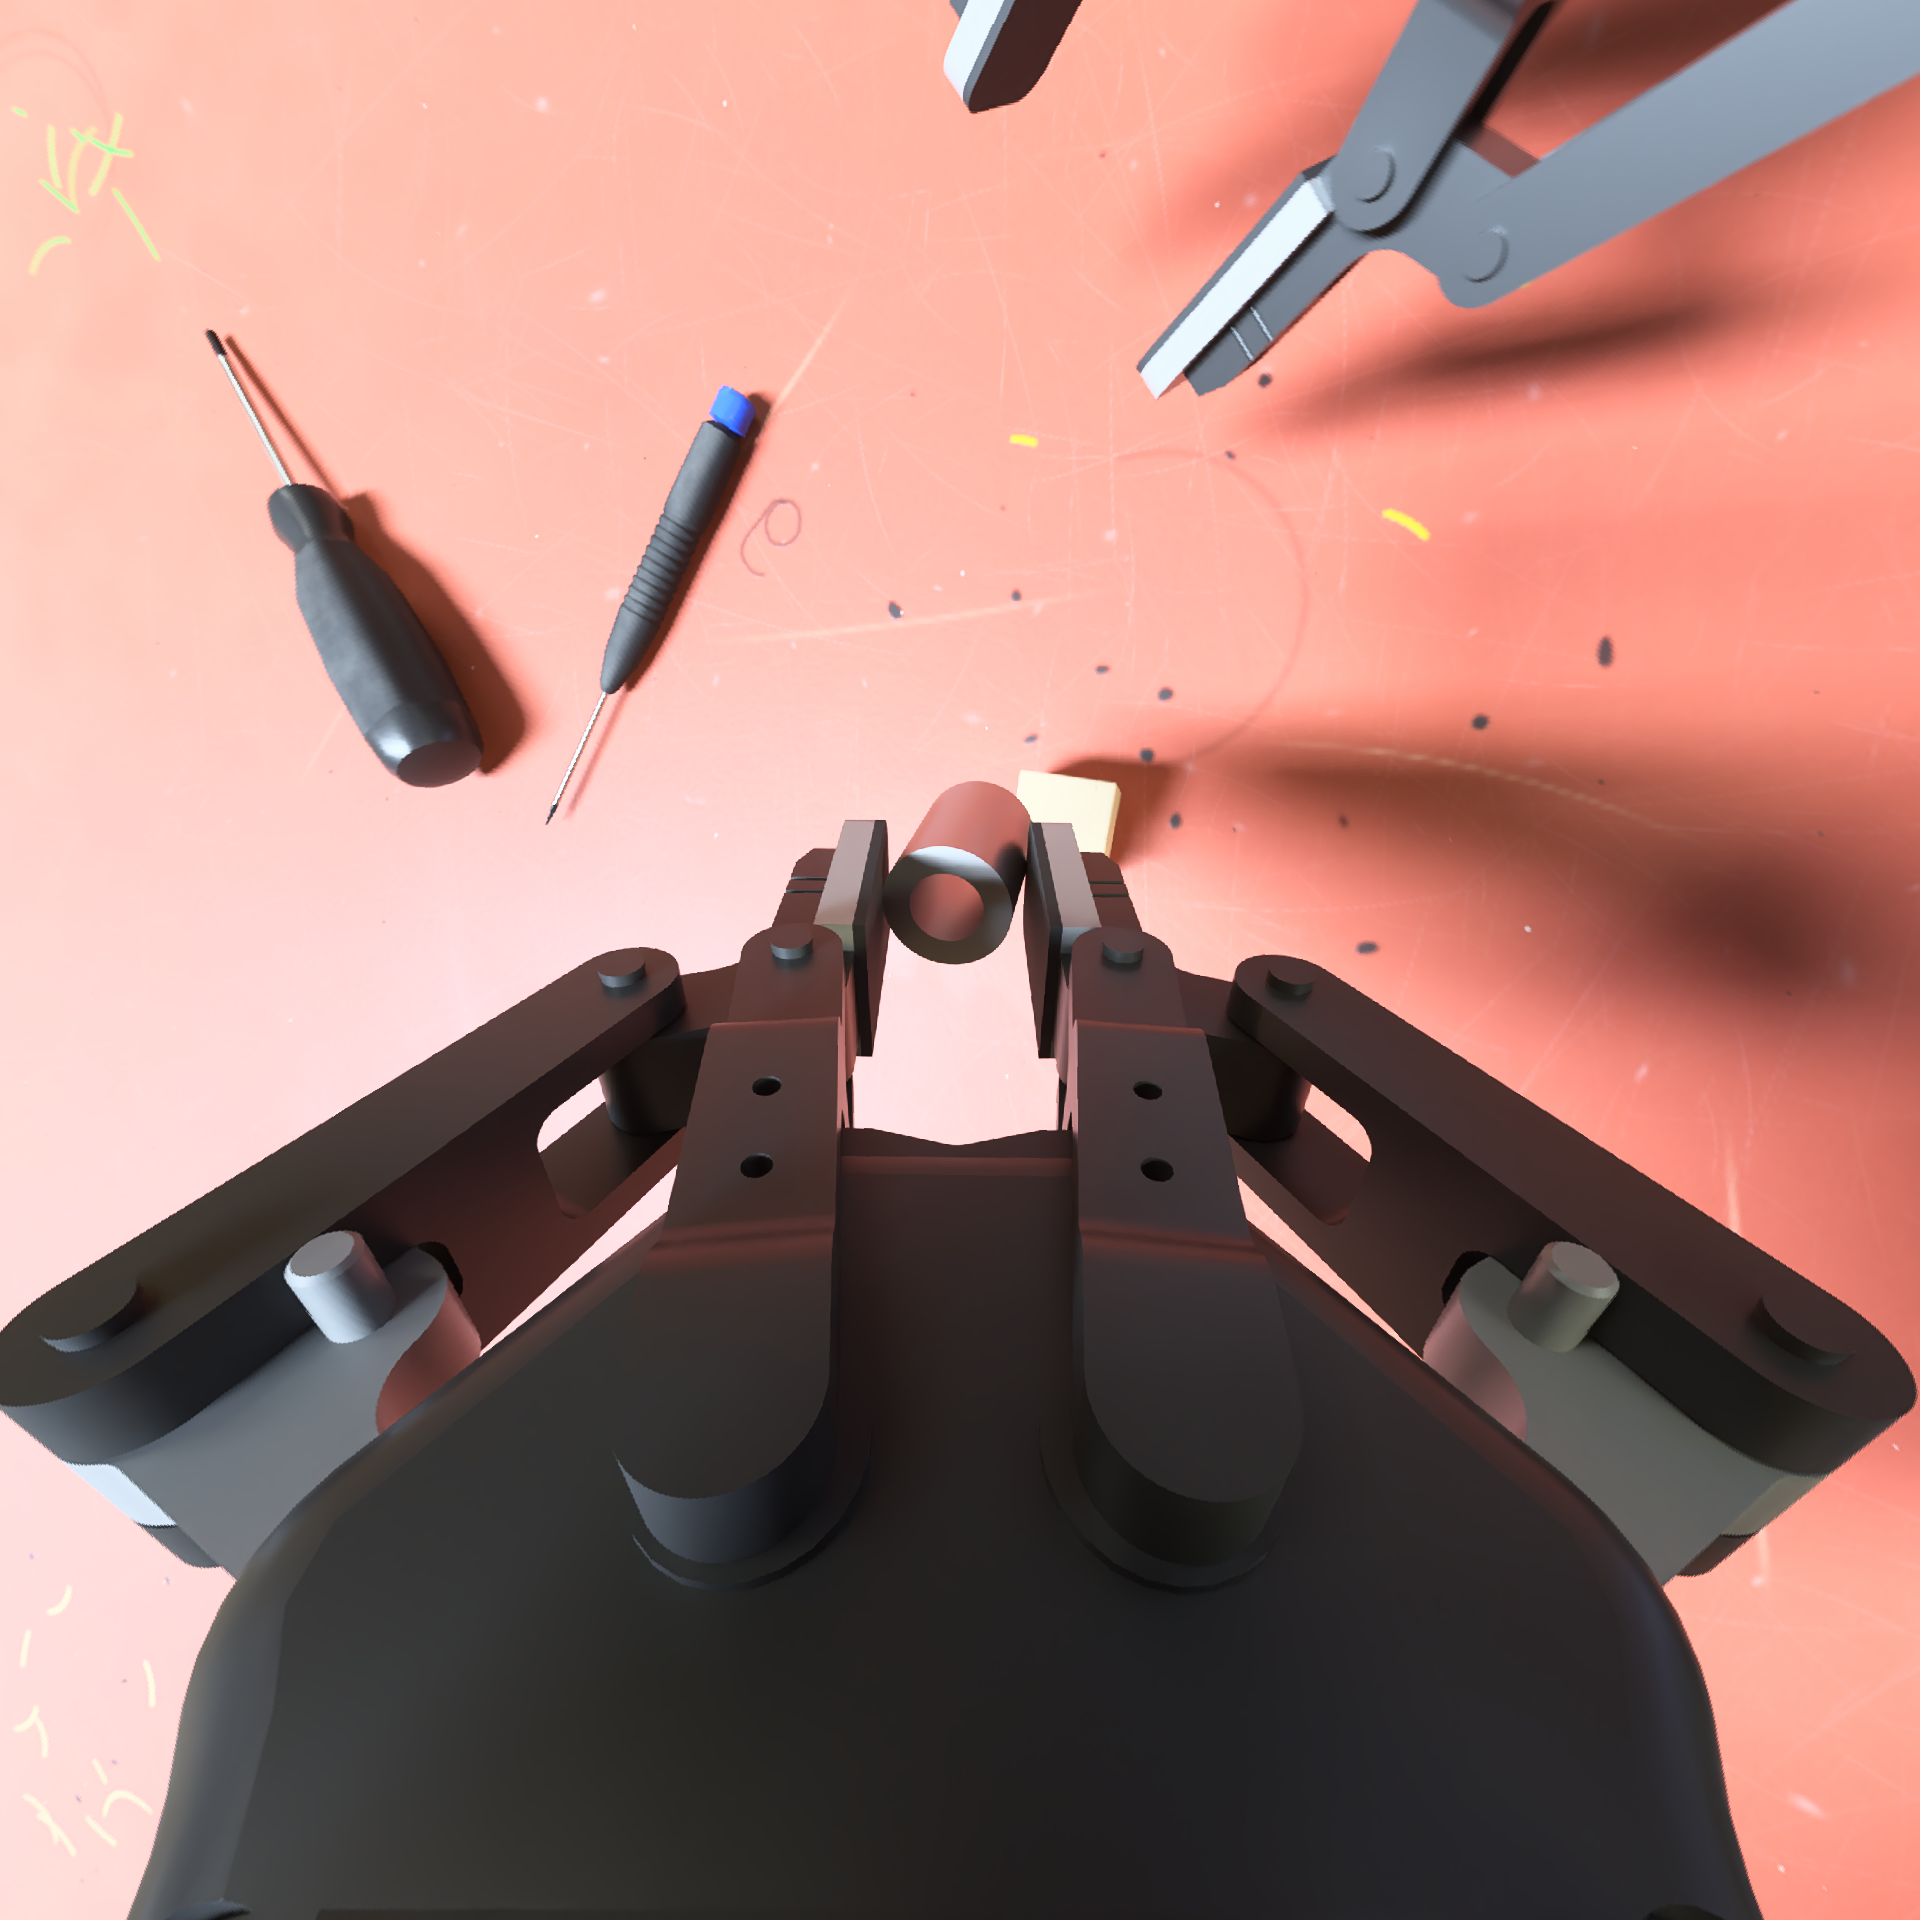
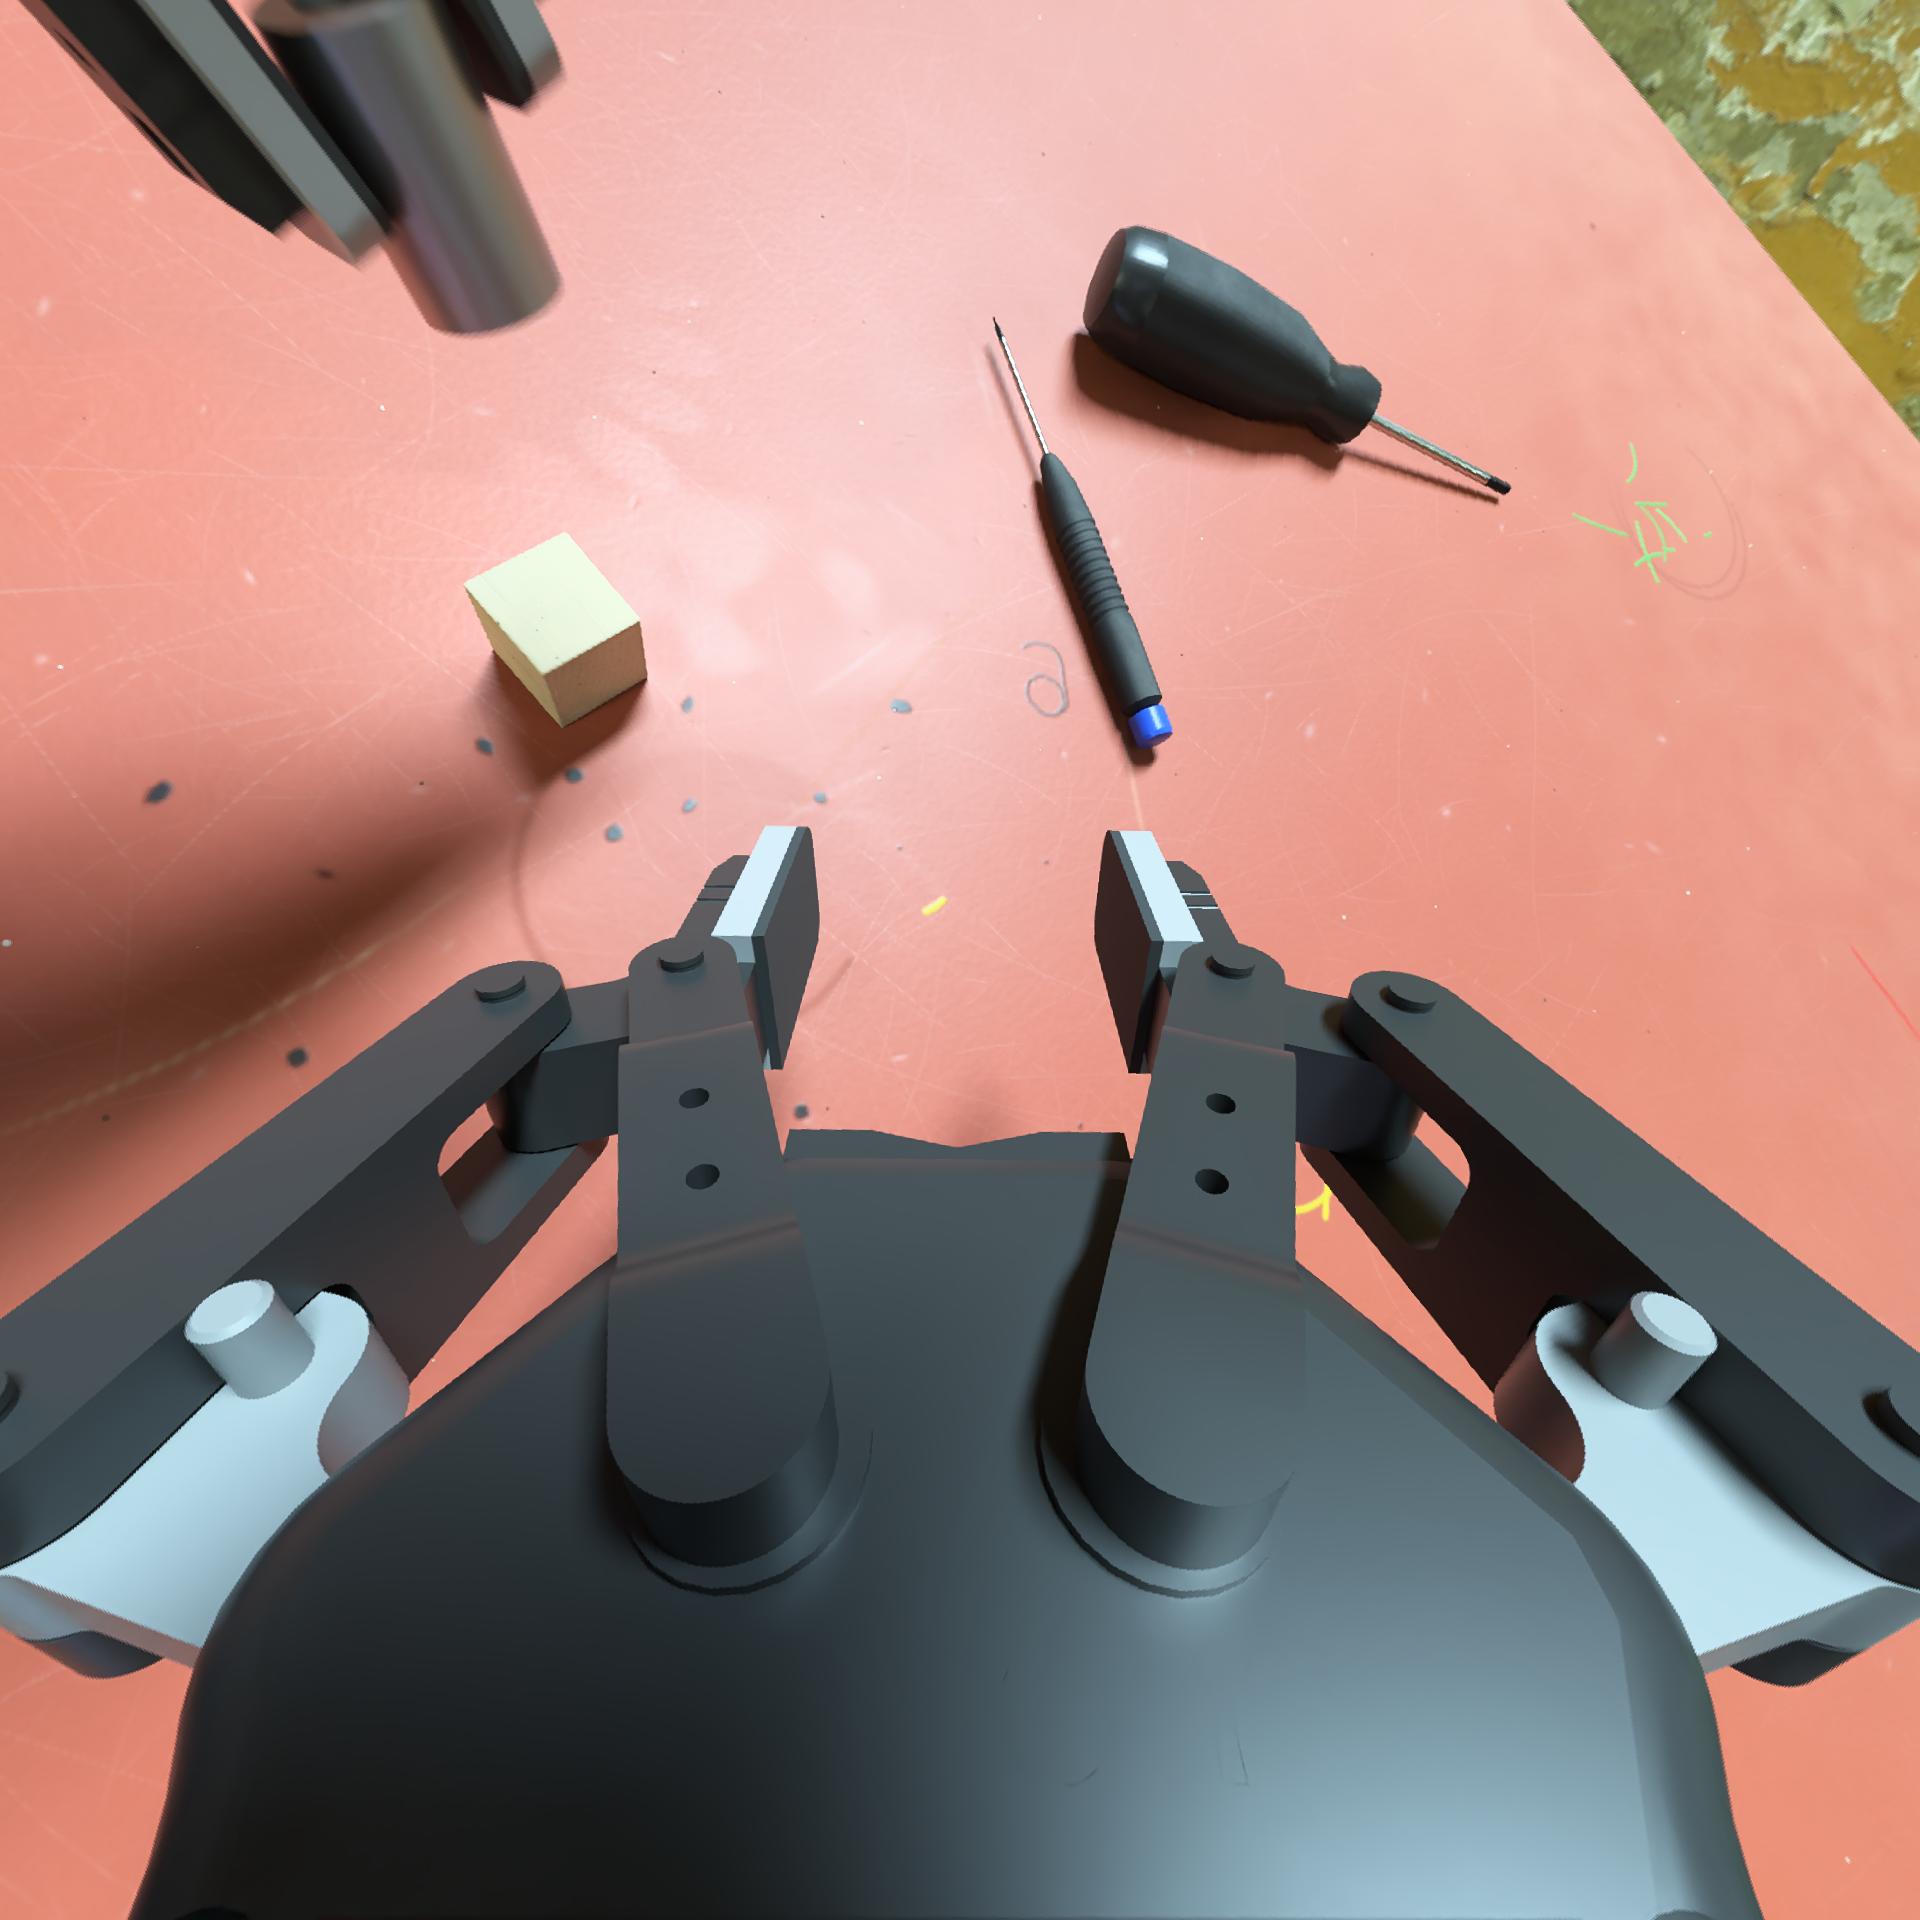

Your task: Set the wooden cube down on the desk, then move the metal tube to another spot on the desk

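Observation:
My left gripper [image 1: 954, 883] is shut on the metal tube [image 1: 961, 878], a short grey hollow cylinder, and holds it above the desk. It also shows in the right wrist view at the top left, where the tube [image 2: 457, 208] hangs between the left fingers. The pale wooden cube [image 2: 558, 627] rests on the pink desk [image 2: 1455, 831], left of and beyond my right gripper [image 2: 956, 894], which is open and empty. In the left wrist view the cube [image 1: 1075, 805] is partly hidden behind the right finger. The right gripper's fingers [image 1: 1216, 343] show at the top right there.
A thick black-handled screwdriver [image 1: 353, 603] [image 2: 1236, 343] and a thin precision screwdriver with a blue cap [image 1: 670, 561] [image 2: 1101, 592] lie on the desk. The desk's edge, with mottled floor [image 2: 1787, 135] beyond, runs along the right wrist view's top right.

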### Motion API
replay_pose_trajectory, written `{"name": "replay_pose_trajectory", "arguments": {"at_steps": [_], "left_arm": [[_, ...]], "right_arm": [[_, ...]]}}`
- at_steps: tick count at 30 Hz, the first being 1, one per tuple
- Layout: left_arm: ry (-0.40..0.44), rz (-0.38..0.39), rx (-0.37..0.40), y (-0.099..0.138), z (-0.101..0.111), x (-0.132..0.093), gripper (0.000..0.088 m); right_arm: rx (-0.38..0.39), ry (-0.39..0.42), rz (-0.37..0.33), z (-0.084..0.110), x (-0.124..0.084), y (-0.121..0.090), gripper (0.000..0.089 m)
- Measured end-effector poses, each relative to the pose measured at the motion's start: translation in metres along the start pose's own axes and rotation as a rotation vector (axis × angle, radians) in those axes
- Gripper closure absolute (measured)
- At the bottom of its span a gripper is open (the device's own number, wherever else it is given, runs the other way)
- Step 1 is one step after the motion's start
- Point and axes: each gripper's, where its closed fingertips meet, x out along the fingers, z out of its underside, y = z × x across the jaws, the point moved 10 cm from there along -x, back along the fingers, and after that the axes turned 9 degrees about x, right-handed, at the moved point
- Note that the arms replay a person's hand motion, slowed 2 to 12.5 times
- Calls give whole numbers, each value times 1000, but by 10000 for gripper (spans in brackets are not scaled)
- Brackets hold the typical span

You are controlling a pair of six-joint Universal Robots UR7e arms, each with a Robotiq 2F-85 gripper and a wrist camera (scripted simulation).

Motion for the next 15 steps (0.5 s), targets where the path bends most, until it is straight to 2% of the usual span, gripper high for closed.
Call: {"name": "replay_pose_trajectory", "arguments": {"at_steps": [7,15], "left_arm": [[-37,77,-7,0,-14,34,644],[-80,129,-3,5,-21,59,644]], "right_arm": [[-13,-7,16,2,-2,2,407],[-8,-7,14,4,-2,4,408]]}}
